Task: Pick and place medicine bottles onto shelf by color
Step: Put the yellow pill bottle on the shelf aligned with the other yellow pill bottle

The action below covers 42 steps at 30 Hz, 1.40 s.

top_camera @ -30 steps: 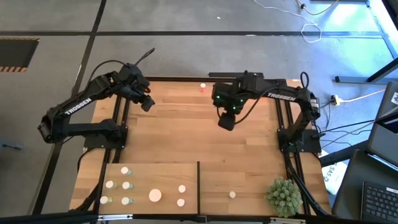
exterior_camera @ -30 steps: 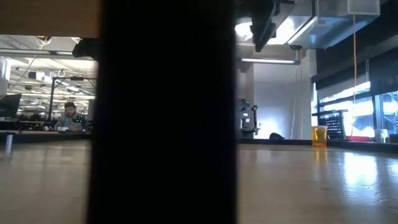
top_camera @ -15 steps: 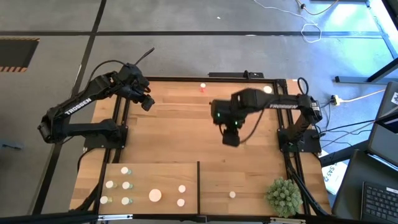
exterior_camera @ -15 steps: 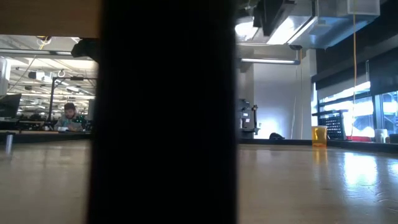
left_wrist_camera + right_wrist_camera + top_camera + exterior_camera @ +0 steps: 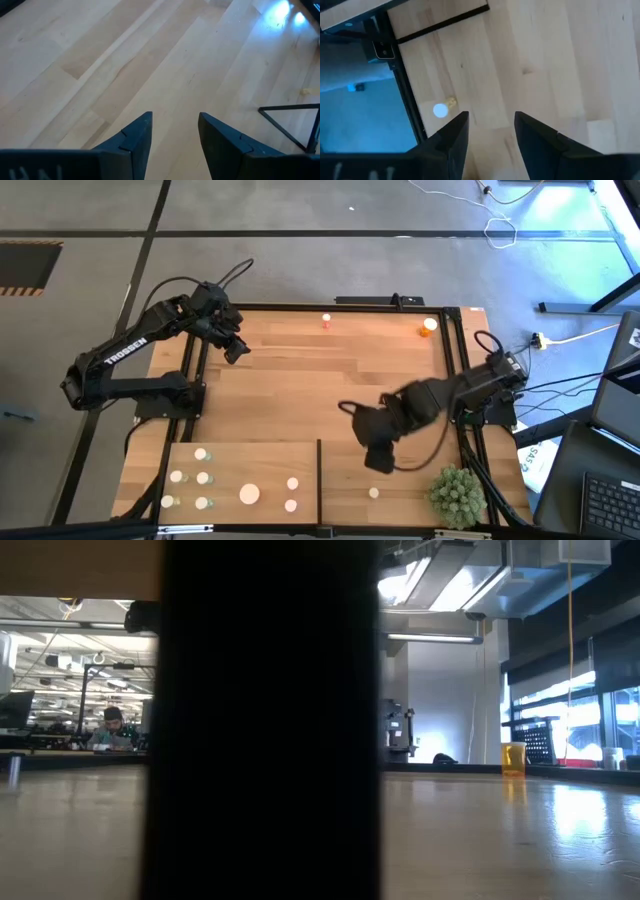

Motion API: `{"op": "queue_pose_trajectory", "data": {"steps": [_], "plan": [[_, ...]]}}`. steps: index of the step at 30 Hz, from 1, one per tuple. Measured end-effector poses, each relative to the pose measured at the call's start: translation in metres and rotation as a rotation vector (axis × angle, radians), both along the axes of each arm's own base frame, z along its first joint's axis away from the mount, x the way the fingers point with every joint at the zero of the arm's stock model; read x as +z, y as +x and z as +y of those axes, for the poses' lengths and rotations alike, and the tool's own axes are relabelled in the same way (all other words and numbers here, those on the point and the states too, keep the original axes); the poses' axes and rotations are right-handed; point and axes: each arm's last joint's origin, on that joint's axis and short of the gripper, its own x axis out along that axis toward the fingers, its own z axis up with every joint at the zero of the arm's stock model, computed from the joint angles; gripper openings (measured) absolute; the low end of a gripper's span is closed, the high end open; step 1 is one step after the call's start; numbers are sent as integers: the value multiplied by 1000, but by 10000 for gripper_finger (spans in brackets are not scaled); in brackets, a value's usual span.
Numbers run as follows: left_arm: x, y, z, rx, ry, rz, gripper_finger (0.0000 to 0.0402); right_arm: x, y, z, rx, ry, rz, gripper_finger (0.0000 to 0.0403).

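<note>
Several white-capped medicine bottles (image 5: pixel 203 477) stand on the pale shelf (image 5: pixel 260 455) left of its thin dark divider (image 5: pixel 319 475). One more bottle (image 5: pixel 373 493) stands right of the divider; the right wrist view shows its white cap and orange body (image 5: pixel 441 110). One pinkish-red bottle and one orange bottle (image 5: pixel 326 320) (image 5: pixel 429 326) stand at the table's far edge. My right gripper (image 5: pixel 380 460) hovers open and empty (image 5: pixel 490 117) above the table, just beyond the shelf's right part. My left gripper (image 5: pixel 237 348) hangs open and empty (image 5: pixel 175 120) over the far left of the table.
A spiky green plant ball (image 5: pixel 457 495) sits at the near right corner, close to my right arm. In the low view a wide dark upright (image 5: pixel 265 720) blocks the middle; an orange bottle (image 5: pixel 513 758) shows far off, and a person (image 5: pixel 112 728) sits in the room behind.
My right gripper has swung from the table's far middle toward the near edge, turning at the wrist as it went, and now hangs by the shelf's right part. Its fingers stay open and empty.
</note>
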Motion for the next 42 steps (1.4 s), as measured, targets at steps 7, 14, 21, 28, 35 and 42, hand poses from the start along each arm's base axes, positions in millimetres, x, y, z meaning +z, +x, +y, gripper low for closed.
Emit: {"op": "queue_pose_trajectory", "data": {"steps": [7,14,21,28,35,42], "plan": [[0,0,0,5,-5,-5,153,-1,-18,35,-69,-27,-16,161],[1,-1,-1,3,-5,-18,153,-48,-29,71,-33,33,-1,161],[17,-6,-7,2,1,-82,153,-98,-27,87,15,155,-50,161],[42,-9,-10,-3,61,-150,153,-124,-30,84,-14,129,-59,161],[47,-7,-18,-244,77,-216,153,-130,-28,86,43,128,-90,161],[51,-4,-28,-536,48,-358,153,-142,-21,93,85,129,-115,161]]}}
